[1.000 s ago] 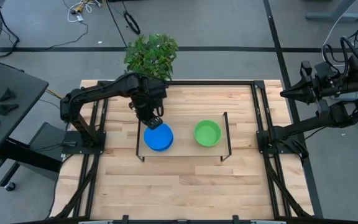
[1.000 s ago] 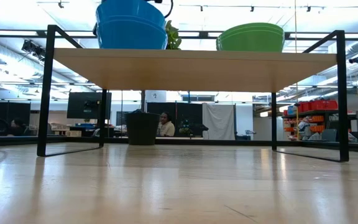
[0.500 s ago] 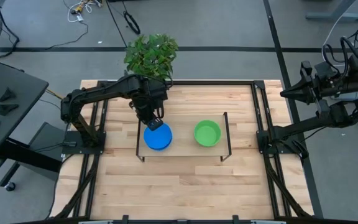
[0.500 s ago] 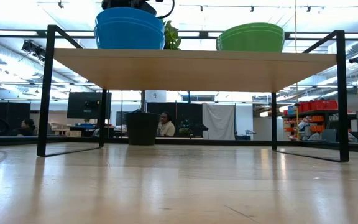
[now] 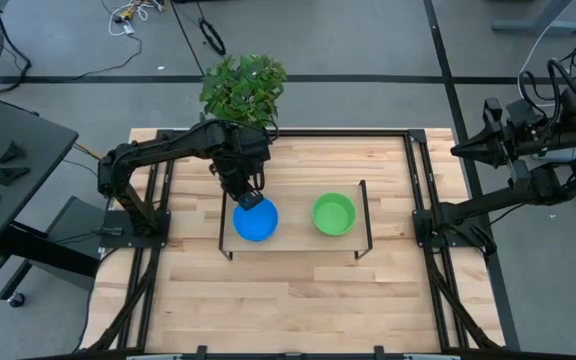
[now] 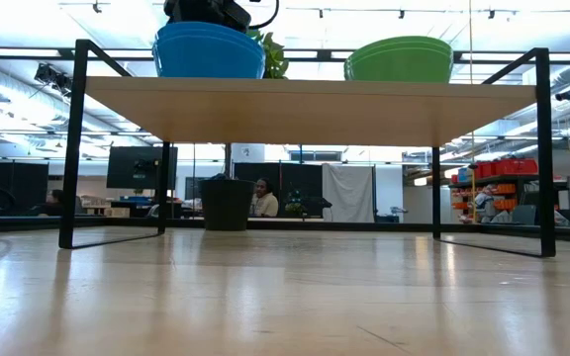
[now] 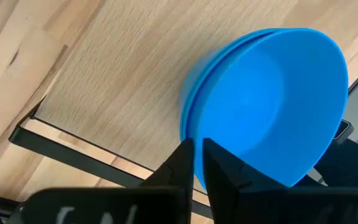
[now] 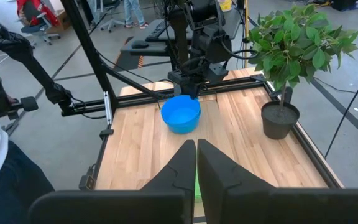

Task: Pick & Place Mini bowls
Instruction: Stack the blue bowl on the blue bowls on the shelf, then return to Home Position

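Note:
A low stand with a wooden top (image 5: 293,218) and a black frame is on the table. On its left part two blue mini bowls (image 5: 257,224) (image 6: 209,51) sit nested one in the other. A green mini bowl (image 5: 333,214) (image 6: 399,59) rests on the stand's right part. My left gripper (image 5: 249,199) (image 7: 197,155) points steeply down at the far rim of the top blue bowl and is just opening. My right gripper (image 8: 196,152) is shut and waits high up beyond the table's right edge (image 5: 460,150). My left gripper is letting go of the top blue bowl's far rim (image 7: 197,182), one finger inside the bowl and one outside. The fingers come from above, pointing steeply down. The bowl sits nested in the blue bowl below it, which rests on the stand's top.
A leafy plant (image 5: 244,86) in a dark pot (image 8: 279,119) stands at the table's far edge, just behind my left arm. The stand's black legs (image 6: 72,148) and top rails rise from the table. Bare wood lies near the front edge (image 5: 288,300).
My left gripper has begun to let go of the top blue bowl. The bowl was raised and tilted above the lower blue bowl; it has now sunk into it and sits nearly level.

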### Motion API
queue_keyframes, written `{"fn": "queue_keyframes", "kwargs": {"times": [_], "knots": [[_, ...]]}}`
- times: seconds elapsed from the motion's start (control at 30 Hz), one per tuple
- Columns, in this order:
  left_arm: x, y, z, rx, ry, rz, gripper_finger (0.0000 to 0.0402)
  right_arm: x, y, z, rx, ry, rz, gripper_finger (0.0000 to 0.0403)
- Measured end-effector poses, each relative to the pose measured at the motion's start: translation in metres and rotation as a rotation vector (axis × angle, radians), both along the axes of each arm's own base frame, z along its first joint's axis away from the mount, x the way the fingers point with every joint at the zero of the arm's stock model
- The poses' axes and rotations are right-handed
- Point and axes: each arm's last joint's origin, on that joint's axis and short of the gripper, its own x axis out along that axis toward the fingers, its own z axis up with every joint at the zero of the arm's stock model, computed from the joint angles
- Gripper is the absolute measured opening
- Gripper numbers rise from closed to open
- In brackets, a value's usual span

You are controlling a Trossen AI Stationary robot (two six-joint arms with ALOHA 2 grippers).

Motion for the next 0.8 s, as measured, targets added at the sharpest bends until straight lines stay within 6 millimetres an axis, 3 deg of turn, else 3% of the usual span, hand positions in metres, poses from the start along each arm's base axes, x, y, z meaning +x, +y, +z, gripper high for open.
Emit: {"fn": "queue_keyframes", "kwargs": {"times": [0.8], "knots": [[-0.0001, 0.0001, 0.0002, 0.008, -0.007, -0.024, 0.0051, -0.0001, 0.0, 0.0, 0.0, 0.0, 0.0, 0.0021]]}}
